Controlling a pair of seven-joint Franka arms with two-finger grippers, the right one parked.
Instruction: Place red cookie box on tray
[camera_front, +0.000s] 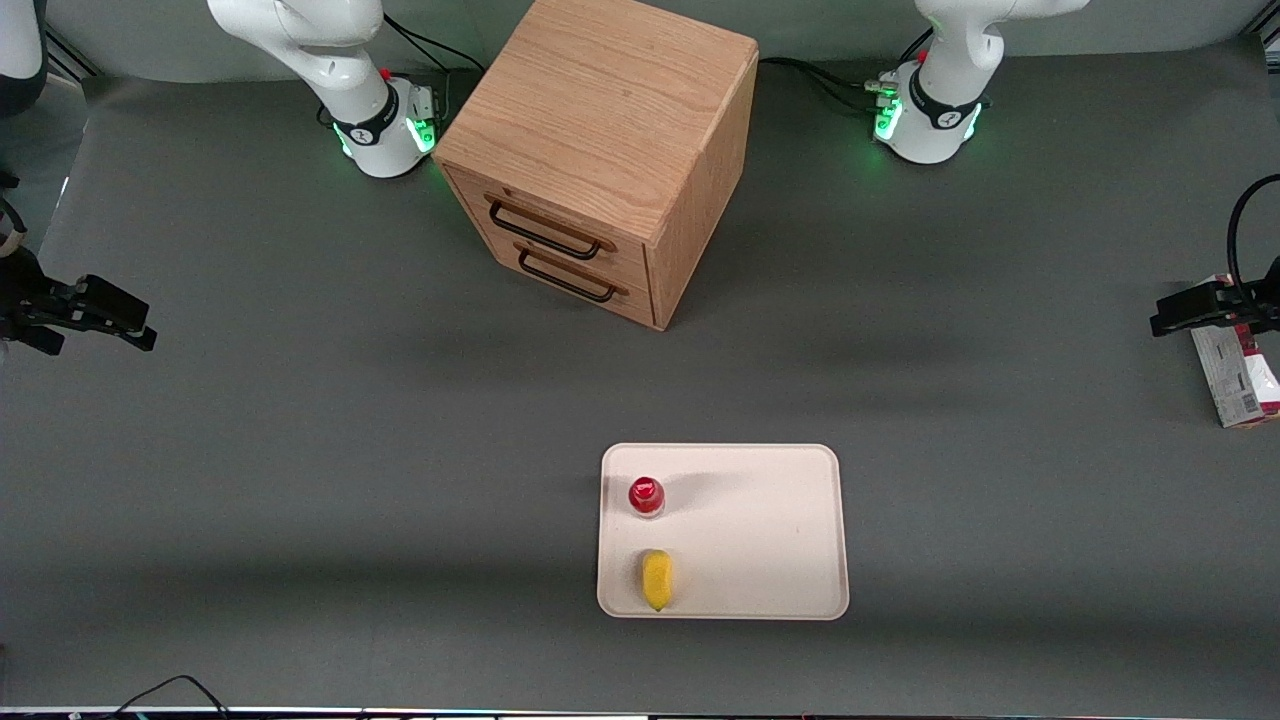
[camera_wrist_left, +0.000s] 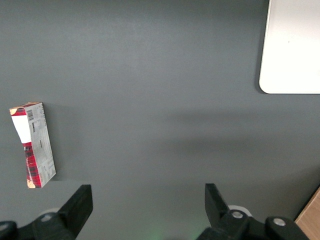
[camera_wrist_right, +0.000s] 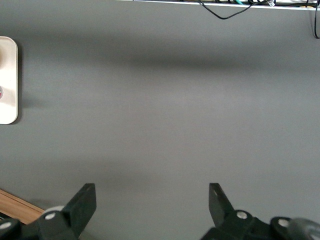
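**Box lying at working arm's end of bench, claw spread and holding nothing**

Claw (camera_front: 1165, 322) is hanging above the bench (camera_front: 300, 450) at the working arm's end, fingers (camera_wrist_left: 77, 205) spread wide, nothing between them. It is sitting just beside the red cookie box (camera_front: 1238, 385) in the front view, partly overlapping the box's upper end; can't tell whether it's touching, but the wrist view is showing bare mat between the fingers and the box (camera_wrist_left: 34, 145) off to one side.

Box is lying flat on the bench, long axis roughly running toward the front camera, white-grey printed side with barcode facing up, red patterned edge showing along one side.

Tray (camera_front: 760, 530) is sitting well apart from the box, nearer the front camera, around the bench's middle. One corner of it (camera_wrist_left: 292, 50) is showing in the wrist view.

Already occupying the tray, both along its edge toward the parked arm:
- small red-capped bottle (camera_front: 646, 495), standing upright
- yellow item (camera_front: 656, 579), lying nearer the front camera than the bottle

Remaining tray area toward the working arm is bare.

Wooden drawer cabinet (camera_front: 600, 150) is standing farther from the front camera than the tray, two handled drawers (camera_front: 560, 255) facing the camera at an angle. It is not lying between box and tray; only bare grey mat is.
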